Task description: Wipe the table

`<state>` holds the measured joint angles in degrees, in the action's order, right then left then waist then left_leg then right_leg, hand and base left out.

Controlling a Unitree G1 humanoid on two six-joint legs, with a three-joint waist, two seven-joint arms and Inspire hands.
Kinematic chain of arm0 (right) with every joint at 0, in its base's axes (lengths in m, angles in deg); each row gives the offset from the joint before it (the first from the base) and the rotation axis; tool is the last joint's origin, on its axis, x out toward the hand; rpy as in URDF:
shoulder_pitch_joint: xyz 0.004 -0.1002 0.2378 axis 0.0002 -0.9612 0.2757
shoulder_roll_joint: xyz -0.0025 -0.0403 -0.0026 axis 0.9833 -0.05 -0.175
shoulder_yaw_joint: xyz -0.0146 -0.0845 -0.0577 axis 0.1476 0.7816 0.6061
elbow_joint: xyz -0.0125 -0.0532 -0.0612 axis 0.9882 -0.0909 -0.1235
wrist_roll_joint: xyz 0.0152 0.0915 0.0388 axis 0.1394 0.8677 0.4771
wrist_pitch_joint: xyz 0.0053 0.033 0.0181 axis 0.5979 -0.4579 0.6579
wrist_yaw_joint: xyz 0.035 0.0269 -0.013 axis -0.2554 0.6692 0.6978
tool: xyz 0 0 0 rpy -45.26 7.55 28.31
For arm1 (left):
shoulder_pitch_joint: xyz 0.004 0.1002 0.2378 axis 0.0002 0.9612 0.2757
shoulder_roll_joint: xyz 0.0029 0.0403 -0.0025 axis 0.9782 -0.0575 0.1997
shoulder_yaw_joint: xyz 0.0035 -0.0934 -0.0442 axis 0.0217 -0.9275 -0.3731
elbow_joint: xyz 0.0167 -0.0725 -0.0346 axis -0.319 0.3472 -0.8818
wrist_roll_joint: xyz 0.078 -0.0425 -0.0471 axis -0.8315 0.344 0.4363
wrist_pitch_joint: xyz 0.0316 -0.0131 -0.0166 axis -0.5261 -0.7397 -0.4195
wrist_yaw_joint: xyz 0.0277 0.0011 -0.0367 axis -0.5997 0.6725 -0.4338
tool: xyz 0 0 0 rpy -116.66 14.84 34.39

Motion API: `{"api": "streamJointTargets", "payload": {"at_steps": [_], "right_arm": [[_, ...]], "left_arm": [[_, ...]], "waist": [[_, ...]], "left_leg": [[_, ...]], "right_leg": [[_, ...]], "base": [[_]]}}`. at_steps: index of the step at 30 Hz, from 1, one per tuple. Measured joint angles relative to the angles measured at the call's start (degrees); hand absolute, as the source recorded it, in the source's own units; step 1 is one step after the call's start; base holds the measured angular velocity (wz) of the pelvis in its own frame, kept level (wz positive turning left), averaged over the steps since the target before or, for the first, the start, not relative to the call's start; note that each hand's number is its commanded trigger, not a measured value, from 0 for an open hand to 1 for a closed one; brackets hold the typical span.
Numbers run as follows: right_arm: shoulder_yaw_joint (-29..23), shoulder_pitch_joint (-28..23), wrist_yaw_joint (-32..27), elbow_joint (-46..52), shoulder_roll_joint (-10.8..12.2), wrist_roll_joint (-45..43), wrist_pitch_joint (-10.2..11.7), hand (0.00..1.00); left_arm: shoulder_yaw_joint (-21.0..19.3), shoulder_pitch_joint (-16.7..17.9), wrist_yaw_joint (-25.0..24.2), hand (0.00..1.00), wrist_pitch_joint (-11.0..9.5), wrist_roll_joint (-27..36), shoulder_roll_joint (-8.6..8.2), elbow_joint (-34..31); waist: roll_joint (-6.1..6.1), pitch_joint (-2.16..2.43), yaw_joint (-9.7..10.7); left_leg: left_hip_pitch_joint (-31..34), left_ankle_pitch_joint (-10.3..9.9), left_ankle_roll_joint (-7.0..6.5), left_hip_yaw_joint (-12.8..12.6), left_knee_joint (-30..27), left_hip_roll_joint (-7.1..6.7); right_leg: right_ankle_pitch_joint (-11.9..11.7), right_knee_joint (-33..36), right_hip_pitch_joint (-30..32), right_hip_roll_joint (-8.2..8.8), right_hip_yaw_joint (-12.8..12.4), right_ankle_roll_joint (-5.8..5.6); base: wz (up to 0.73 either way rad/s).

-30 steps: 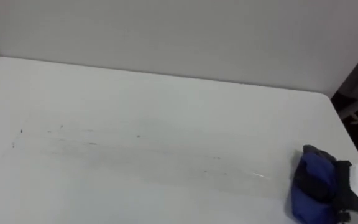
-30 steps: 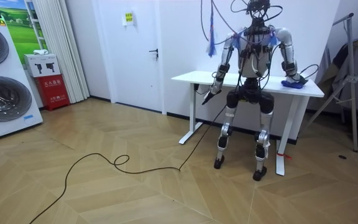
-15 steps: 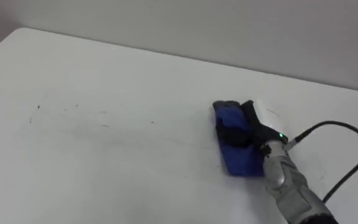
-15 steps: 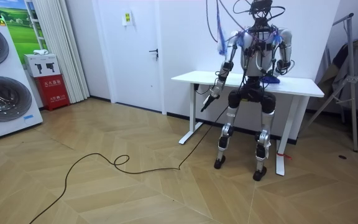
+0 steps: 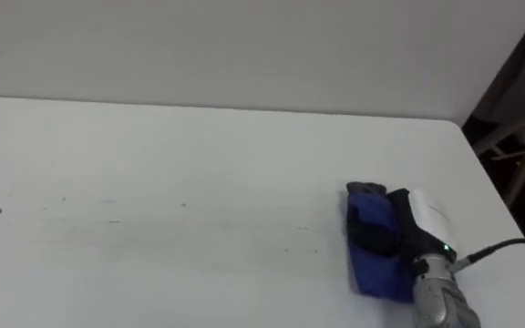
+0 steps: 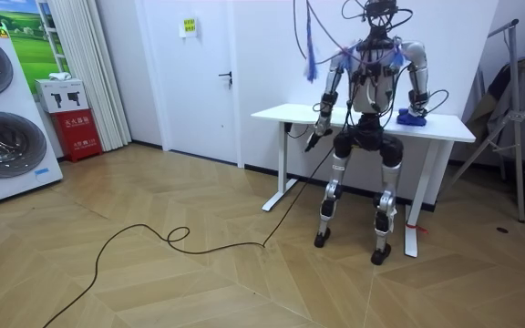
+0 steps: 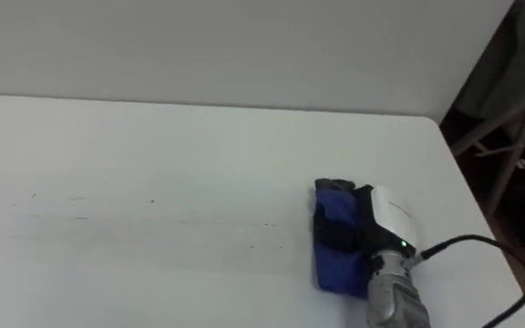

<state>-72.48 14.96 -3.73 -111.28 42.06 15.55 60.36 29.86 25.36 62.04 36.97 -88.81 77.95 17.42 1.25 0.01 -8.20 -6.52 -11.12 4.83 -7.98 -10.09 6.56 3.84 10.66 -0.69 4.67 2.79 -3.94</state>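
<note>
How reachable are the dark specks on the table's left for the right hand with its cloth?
Probably reachable: the right hand grips the blue cloth, and only bare table lies between it and the dark specks, though it is a long sideways stretch.

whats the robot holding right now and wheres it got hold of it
The right hand holds the blue cloth, fingers curled across its middle, pressing it on the white table. The left hand hangs beside the table.
</note>
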Motion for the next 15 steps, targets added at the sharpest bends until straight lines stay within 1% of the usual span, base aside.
{"api": "streamJointTargets", "payload": {"at_steps": [2,3,4,5,6,7,8,9,12,14,15], "right_arm": [[2.64,1.75,1.98,1.65,0.55,-1.88,-1.47,1.00],[4.28,2.64,3.48,2.88,1.10,-2.68,-1.92,1.00],[5.76,3.08,4.73,4.15,1.23,-3.69,-2.49,1.00],[6.47,3.09,5.31,4.86,1.51,-4.40,-2.70,1.00],[7.54,3.09,5.78,5.95,1.68,-4.99,-2.81,0.88],[8.37,3.02,6.11,6.79,1.58,-5.34,-2.78,0.25],[8.71,2.93,6.25,7.23,1.49,-5.34,-2.79,0.08],[9.15,2.70,6.82,8.18,1.18,-5.54,-2.78,0.00],[9.57,3.06,7.17,8.85,0.61,-5.63,-2.79,0.00],[9.53,3.67,7.31,8.02,0.53,-5.62,-2.87,0.00],[9.45,3.68,7.38,7.57,0.40,-5.62,-3.33,0.00]], "left_arm": [[1.34,-0.27,0.09,0.00,-0.10,2.57,0.03,1.29],[1.71,-0.36,0.09,0.00,-0.10,4.35,0.03,1.74],[1.75,-0.34,0.09,0.00,-0.15,5.10,0.08,2.22],[1.81,-0.29,0.12,0.00,-0.15,5.52,0.11,2.44],[1.96,-0.12,0.29,0.00,-0.14,5.74,0.15,2.86],[2.05,0.26,0.53,0.00,-0.13,5.74,0.15,3.04],[2.06,0.55,0.57,0.00,-0.12,5.62,0.20,3.11],[2.11,1.17,0.58,0.00,-0.12,5.36,0.47,3.11],[2.11,2.06,0.87,0.00,-0.12,5.35,1.41,3.09],[2.08,2.02,0.89,0.00,-0.12,5.39,1.95,3.16],[1.91,2.16,0.89,0.00,-0.10,5.30,2.19,3.17]], "waist": [[-0.06,-0.15,-0.61],[-0.07,-0.33,-1.34],[-0.06,-0.47,-1.80],[-0.07,-0.47,-1.84],[-0.15,-0.51,-1.91],[-0.19,-0.53,-1.84],[-0.22,-0.53,-1.85],[-0.22,-0.52,-1.69],[-0.23,-0.56,-1.83],[-0.22,-0.61,-1.94],[-0.22,-0.60,-2.17]], "left_leg": [[0.05,0.07,0.17,-1.51,0.41,0.29],[0.13,-0.03,0.40,-2.46,0.44,0.68],[0.16,-0.11,0.57,-2.87,0.50,0.99],[0.23,-0.13,0.62,-2.88,0.56,1.09],[0.35,-0.10,0.57,-2.87,0.60,1.20],[0.43,-0.08,0.52,-2.87,0.71,1.25],[0.47,-0.10,0.52,-2.85,0.78,1.27],[0.46,-0.14,0.52,-2.80,1.01,1.29],[0.25,-0.16,0.53,-2.85,1.63,1.29],[0.15,-0.15,0.52,-2.89,1.73,1.28],[-0.05,-0.17,0.54,-2.88,1.72,1.29]], "right_leg": [[-0.25,-0.04,1.09,-0.48,-1.27,0.14],[-0.31,-0.09,1.70,-1.04,-2.30,0.15],[-0.32,-0.16,2.01,-1.42,-2.70,0.17],[-0.33,-0.17,2.13,-1.53,-2.72,0.20],[-0.34,-0.19,2.31,-1.67,-2.72,0.33],[-0.30,-0.28,2.36,-1.72,-2.69,0.40],[-0.29,-0.37,2.34,-1.74,-2.66,0.41],[-0.29,-0.74,2.18,-1.77,-2.58,0.41],[-0.30,-0.90,2.18,-1.85,-2.46,0.41],[-0.33,-0.87,2.15,-1.85,-2.47,0.43],[-0.33,-0.85,1.92,-1.86,-2.43,0.43]], "base": [[-0.44],[-0.38],[-0.28],[-0.12],[0.00],[0.00],[0.00],[0.00],[0.00],[0.00],[0.00]]}}
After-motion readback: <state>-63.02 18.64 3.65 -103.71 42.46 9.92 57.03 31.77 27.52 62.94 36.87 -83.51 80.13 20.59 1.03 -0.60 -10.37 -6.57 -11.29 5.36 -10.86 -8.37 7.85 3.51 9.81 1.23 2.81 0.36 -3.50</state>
